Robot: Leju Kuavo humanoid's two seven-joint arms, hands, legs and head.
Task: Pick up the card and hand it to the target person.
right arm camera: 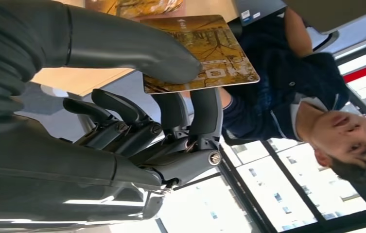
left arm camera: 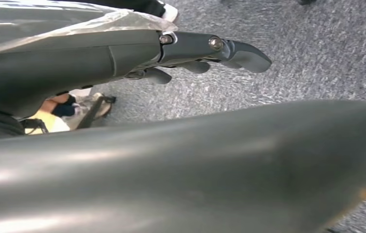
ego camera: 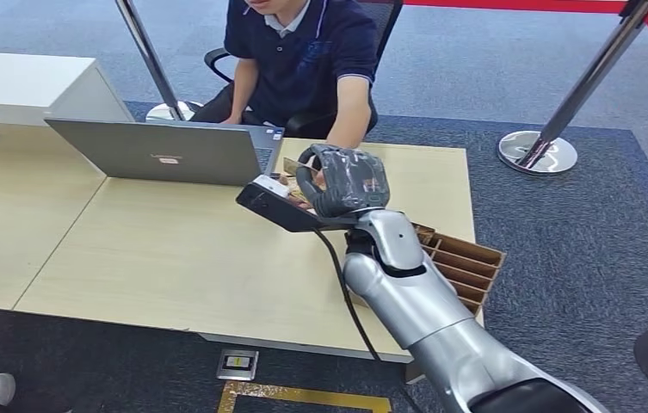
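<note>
A yellow-brown printed card (right arm camera: 205,53) is pinched between the thumb and the dark fingers (right arm camera: 205,116) of my right hand (ego camera: 342,179). That hand is raised over the far side of the wooden table (ego camera: 165,249), close in front of a seated person (ego camera: 303,60) in a dark polo shirt. The person's hand (ego camera: 316,168) is just behind my hand, mostly hidden by it. In the head view the card shows as a small edge (ego camera: 290,166). My left hand (left arm camera: 205,53) hangs over grey carpet, fingers loosely extended and holding nothing.
An open grey laptop (ego camera: 165,151) stands on the table in front of the person. A wooden slotted card holder (ego camera: 462,267) sits at the table's right edge, under my right arm. A stanchion base (ego camera: 537,152) stands on the carpet to the right.
</note>
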